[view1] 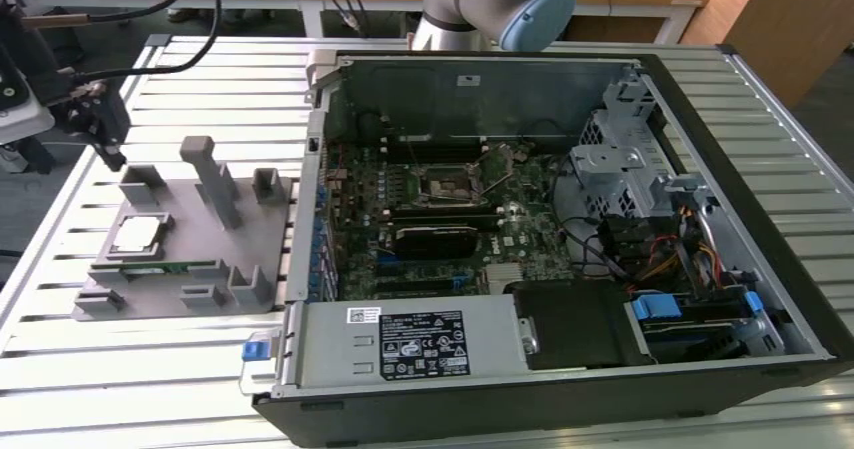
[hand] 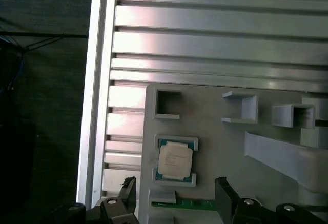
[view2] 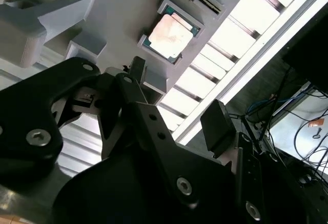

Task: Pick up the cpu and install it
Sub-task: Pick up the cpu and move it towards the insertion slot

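The cpu (view1: 139,234), a small square chip with a shiny silver top, lies flat in a recess of the grey holder (view1: 254,249) on the slatted table, at the exterior view's left. Both wrist views look down on the cpu (view2: 169,31) (hand: 175,161). My gripper (view1: 112,155) hangs above the holder's far end, higher than the chip and apart from it. Its black fingers (hand: 128,190) stand wide apart with nothing between them, so the gripper (hand: 175,190) (view2: 177,98) is open. The motherboard's socket (view1: 441,183) sits inside the open computer case (view1: 694,369).
A thin green memory stick (view1: 167,266) lies in the holder beside the chip, and grey posts (view1: 214,179) rise from the holder between it and the case wall. Cables (view1: 160,9) trail above the gripper. The table's edge (hand: 91,106) runs close to the holder.
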